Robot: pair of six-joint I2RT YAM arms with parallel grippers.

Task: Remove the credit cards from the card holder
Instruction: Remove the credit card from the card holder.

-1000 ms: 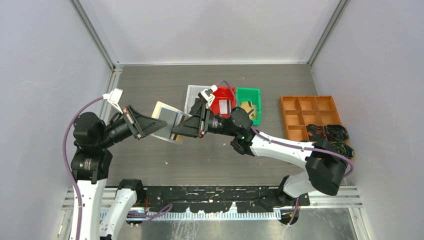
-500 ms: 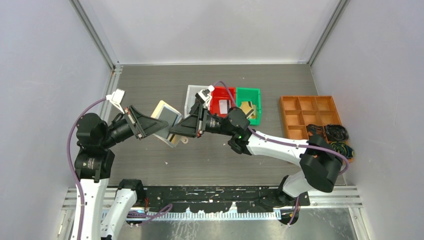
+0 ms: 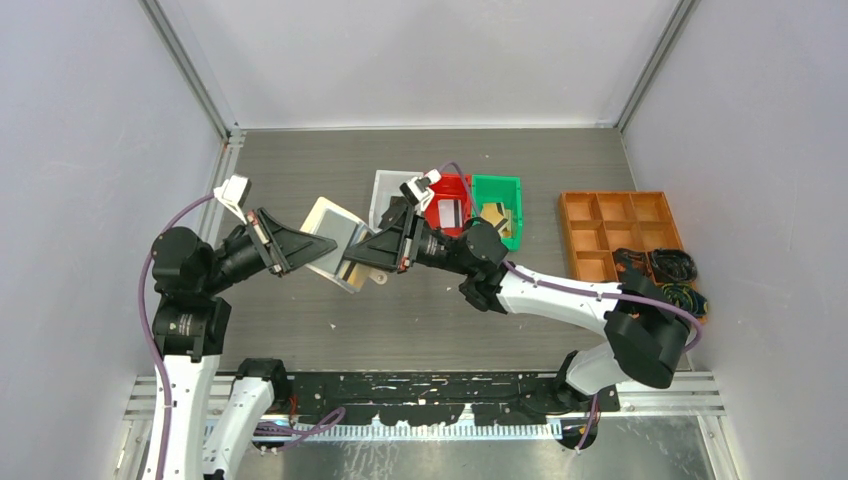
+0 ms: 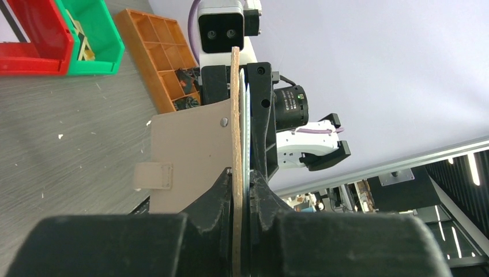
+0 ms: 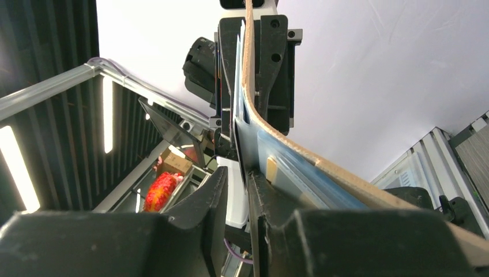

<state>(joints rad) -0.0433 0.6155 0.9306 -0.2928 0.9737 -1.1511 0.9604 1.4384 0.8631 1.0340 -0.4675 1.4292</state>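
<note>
The card holder [image 3: 330, 215] is held up in the air over the middle of the tabletop [image 3: 300, 320], a little toward the left edge, and both arms meet at it. The left pincer [image 3: 325, 245] is clamped tight on one edge of the tan cover; in its wrist view the fingers [image 4: 222, 190] press the cover and the clear sleeves together. The outer flap with the snap tab [image 4: 153, 176] hangs off to the side.

The right pincer [image 3: 350, 262] comes in from the opposite side. Its wrist view shows the gap narrow, with a thin dark sheet [image 5: 243, 144] from inside the holder standing between the fingers [image 5: 216, 184]. The tan cover [image 5: 249, 69] bends away past one of them. I cannot tell whether the fingers press the sheet, or whether it is a card or a sleeve.

Toward the far edge three small bins stand touching in a row: white [image 3: 383, 185], red [image 3: 447, 182] and green [image 3: 497, 182]. A grey card [image 3: 450, 213] lies in the red one and a gold card [image 3: 495, 215] in the green one. An orange compartment tray [image 3: 620, 222] sits near the right edge.
</note>
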